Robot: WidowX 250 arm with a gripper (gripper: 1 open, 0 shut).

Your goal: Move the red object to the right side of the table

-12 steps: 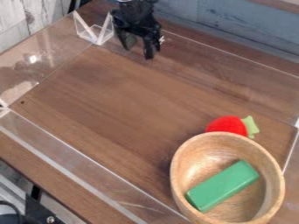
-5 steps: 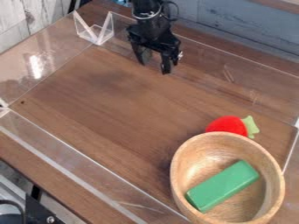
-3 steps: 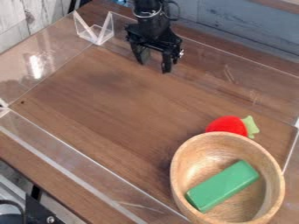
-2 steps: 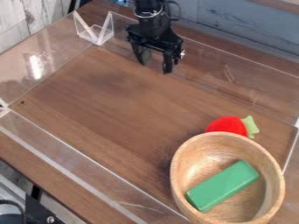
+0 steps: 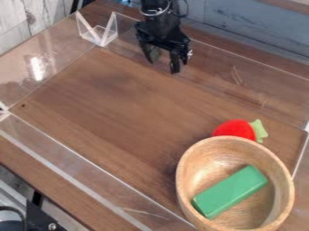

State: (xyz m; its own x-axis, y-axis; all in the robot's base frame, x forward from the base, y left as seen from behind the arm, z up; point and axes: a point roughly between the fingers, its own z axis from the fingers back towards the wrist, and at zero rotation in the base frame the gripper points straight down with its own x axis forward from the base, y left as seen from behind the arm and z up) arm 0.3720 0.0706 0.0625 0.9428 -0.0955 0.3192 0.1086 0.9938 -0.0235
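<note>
My hand (image 5: 165, 60) hangs spread wide and empty above the far end of the dark wood tabletop (image 5: 121, 117), fingers pointing steeply down, grasping nothing. The red object (image 5: 237, 130) lies well apart from it, on the tabletop just behind the wooden bowl (image 5: 197, 168) and touching its far rim, a yellow-green tip showing on its right. A green block (image 5: 230, 190) lies tilted inside the bowl. Clear low walls (image 5: 72, 177) border the tabletop.

On the counter (image 5: 108, 108) we count one red object (image 5: 241, 130), one wooden bowl (image 5: 200, 176), one green block (image 5: 230, 191) and one gripper (image 5: 164, 56) with open fingers.
</note>
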